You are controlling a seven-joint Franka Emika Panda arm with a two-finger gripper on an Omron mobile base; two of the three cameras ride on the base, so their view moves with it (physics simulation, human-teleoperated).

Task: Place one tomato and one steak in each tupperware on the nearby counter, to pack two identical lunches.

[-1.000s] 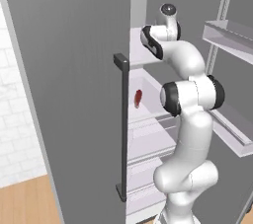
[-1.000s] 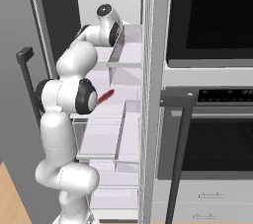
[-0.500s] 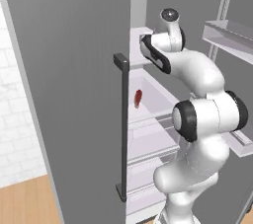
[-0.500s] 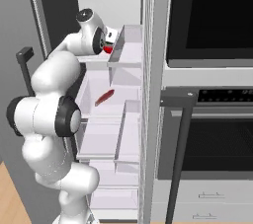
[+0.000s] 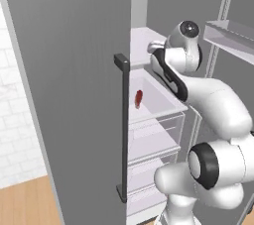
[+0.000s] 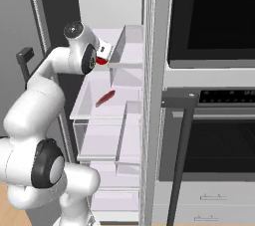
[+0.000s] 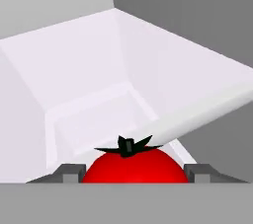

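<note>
One tomato (image 7: 135,166) (dark-stemmed) clamped in the end effector (image 7: 133,171), one steak (image 6: 105,98) on a fridge shelf (image 6: 84,110).

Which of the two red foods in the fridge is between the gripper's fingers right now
The round tomato with the dark stem sits between the gripper fingers. The other red item, the flat elongated steak, lies alone on a fridge shelf below.

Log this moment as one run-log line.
location: open fridge | gripper: shut on tomato | steak: on fridge shelf | phase: pulling tomato out
</note>
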